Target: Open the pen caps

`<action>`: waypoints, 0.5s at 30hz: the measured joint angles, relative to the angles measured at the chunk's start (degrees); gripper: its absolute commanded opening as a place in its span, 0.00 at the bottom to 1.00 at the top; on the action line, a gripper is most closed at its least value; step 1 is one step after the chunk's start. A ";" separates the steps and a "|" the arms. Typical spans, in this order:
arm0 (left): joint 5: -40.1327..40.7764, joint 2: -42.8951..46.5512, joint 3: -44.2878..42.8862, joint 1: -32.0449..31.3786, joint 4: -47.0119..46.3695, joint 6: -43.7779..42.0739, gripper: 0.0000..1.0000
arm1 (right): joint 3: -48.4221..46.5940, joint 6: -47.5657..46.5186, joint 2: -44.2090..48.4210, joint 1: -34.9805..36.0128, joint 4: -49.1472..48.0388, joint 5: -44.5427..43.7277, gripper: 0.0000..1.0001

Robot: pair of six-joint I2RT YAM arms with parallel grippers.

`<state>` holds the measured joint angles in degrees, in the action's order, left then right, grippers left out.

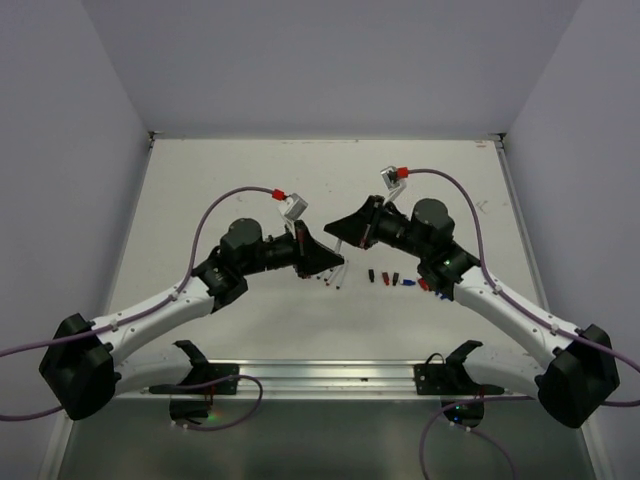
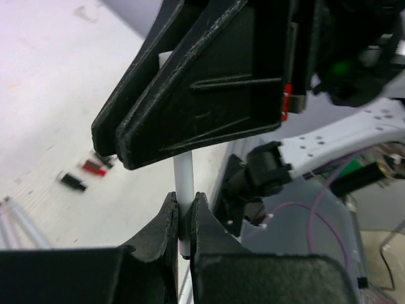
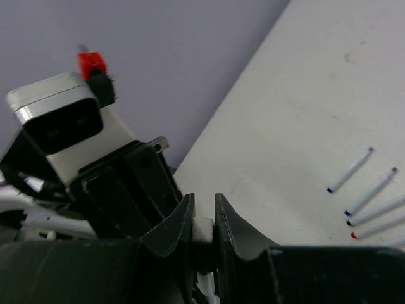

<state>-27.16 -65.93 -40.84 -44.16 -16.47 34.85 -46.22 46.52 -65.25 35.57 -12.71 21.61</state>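
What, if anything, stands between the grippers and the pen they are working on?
Nothing visible. The left gripper and the right gripper are both shut directly on the white pen, with only bare barrel between them.

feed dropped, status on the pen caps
Left gripper shut on thin white plastic pen. Right gripper shut on same pen. Short loose caps lie aside, nothing blocking.

The left arm (image 1: 150, 312) and right arm (image 1: 520, 308) share white shells, dotted with small dark screws (image 2: 380, 118), between bulky black joint housings (image 1: 75, 362). Atop each tool a purple cable (image 1: 205, 222) ends in a red connector (image 1: 279, 194) on a pale grey wrist camera (image 1: 293, 207). The fingers (image 2: 209, 95) are matte black ribbed wedges. A green light (image 2: 342, 66) glows on the black housing behind them.
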 measured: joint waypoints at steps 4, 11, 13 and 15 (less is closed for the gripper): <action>-7.15 4.26 2.58 0.44 -10.27 5.11 0.00 | 1.38 -0.81 3.96 0.07 -10.49 8.98 0.00; -7.02 7.72 -2.54 -1.01 -2.99 1.38 0.00 | 1.25 -2.38 6.80 0.66 -17.64 13.33 0.00; 0.00 7.37 -5.92 -1.79 5.38 -0.17 0.00 | 0.98 -3.23 6.82 0.42 -14.56 8.63 0.00; 11.23 6.16 -9.62 -3.89 13.88 0.22 0.00 | 0.20 -3.82 6.78 0.48 -8.66 0.72 0.00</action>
<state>-15.92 -59.77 -50.46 -48.05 -2.59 35.07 -46.02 42.70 -58.48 36.05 -21.37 22.33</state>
